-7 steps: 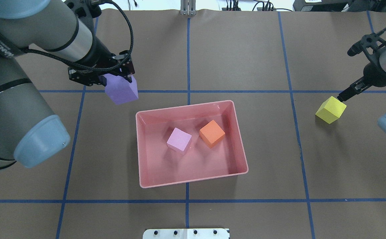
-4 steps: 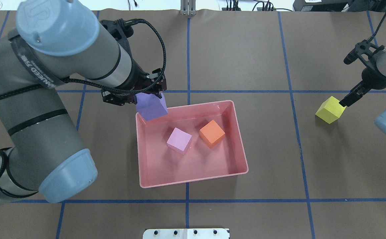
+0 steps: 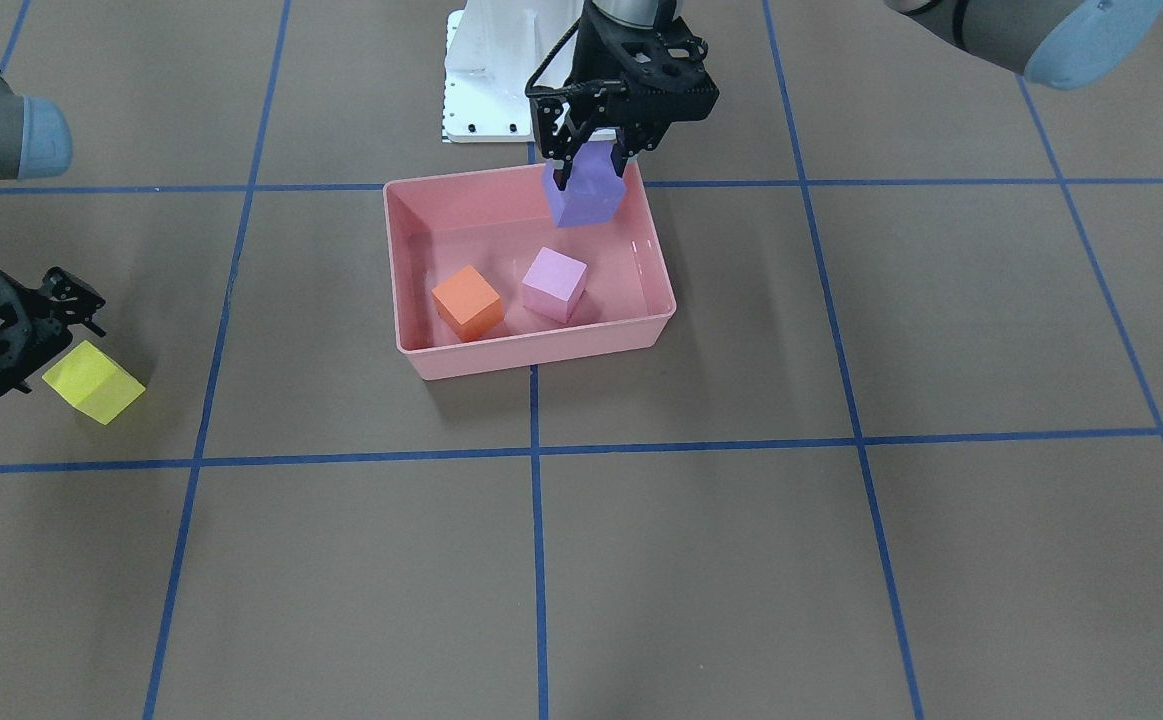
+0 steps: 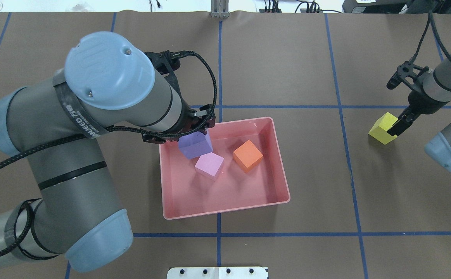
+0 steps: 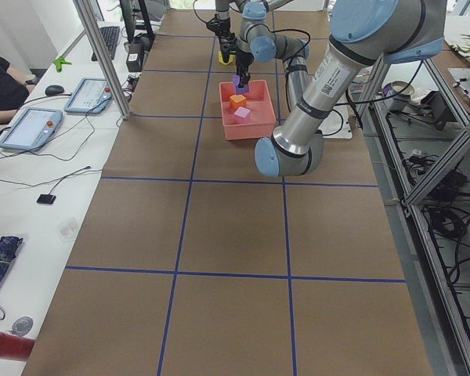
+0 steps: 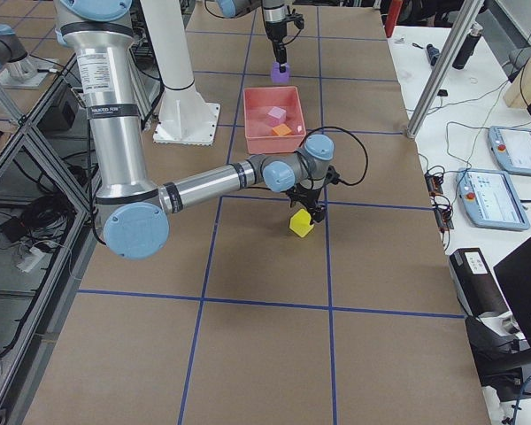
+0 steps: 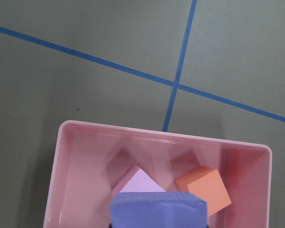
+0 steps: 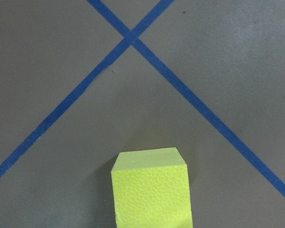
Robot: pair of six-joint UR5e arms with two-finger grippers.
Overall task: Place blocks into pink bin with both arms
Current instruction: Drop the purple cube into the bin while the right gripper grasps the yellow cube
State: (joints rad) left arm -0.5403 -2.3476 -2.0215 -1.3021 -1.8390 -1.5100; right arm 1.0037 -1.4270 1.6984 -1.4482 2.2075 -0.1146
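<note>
The worktop (image 4: 287, 58) is covered in plain brown and crossed by a grid of blue tape lines (image 4: 220, 66). The pink bin (image 4: 217, 193) is coloured a glossy salmon. A purple block (image 4: 195, 145), a pink-lilac block (image 4: 209, 164), an orange block (image 4: 247, 155) and a yellow block (image 4: 380, 127) are seen, the last marked with a fine pebbled pattern. The arms (image 4: 74, 186) are finished in silver-grey with light-blue joint caps, and the fingers (image 4: 399, 124) in black.

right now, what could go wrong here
If the left pincer releases here, the purple block may clip the lilac block and tumble, though the pink bin walls should contain it. The right pincer sits at one edge of the yellow block; an off-centre grip could slip.
</note>
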